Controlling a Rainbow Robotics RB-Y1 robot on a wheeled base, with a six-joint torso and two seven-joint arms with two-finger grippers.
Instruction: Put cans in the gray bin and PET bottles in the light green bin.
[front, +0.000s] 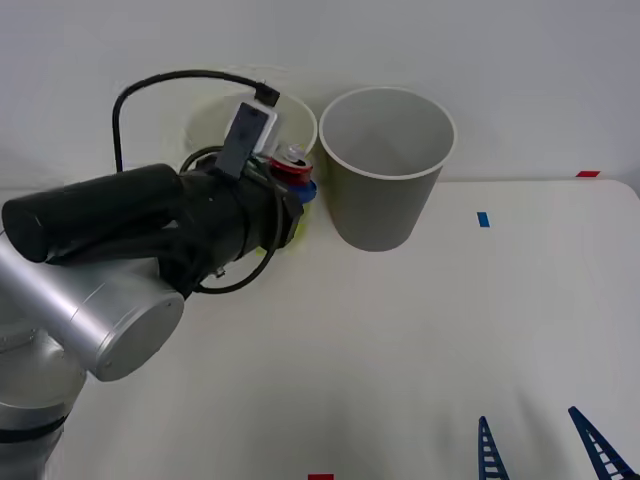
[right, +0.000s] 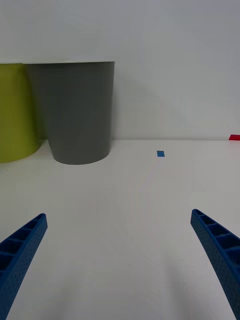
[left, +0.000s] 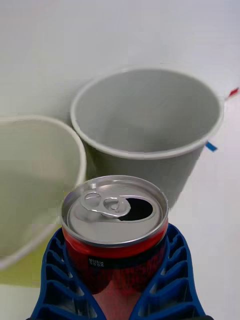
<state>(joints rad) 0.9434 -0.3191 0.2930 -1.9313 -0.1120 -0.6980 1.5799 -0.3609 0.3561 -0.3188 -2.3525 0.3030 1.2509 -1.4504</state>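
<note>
The left gripper (left: 117, 295) clamps the upright red can (left: 115, 230) near the light green bin's (front: 300, 122) rim, seemingly just left of the gray bin (front: 385, 170). The right gripper (right: 120, 260) hovers open, near right.

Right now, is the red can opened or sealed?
Opened: the can, held upright in the left gripper, shows a dark open mouth beside its tab.

front: high, looking down | wrists: left above the rims, right low, facing both bins | shared: gray bin (front: 385, 170) (right: 75, 112) (left: 150, 125)
</note>
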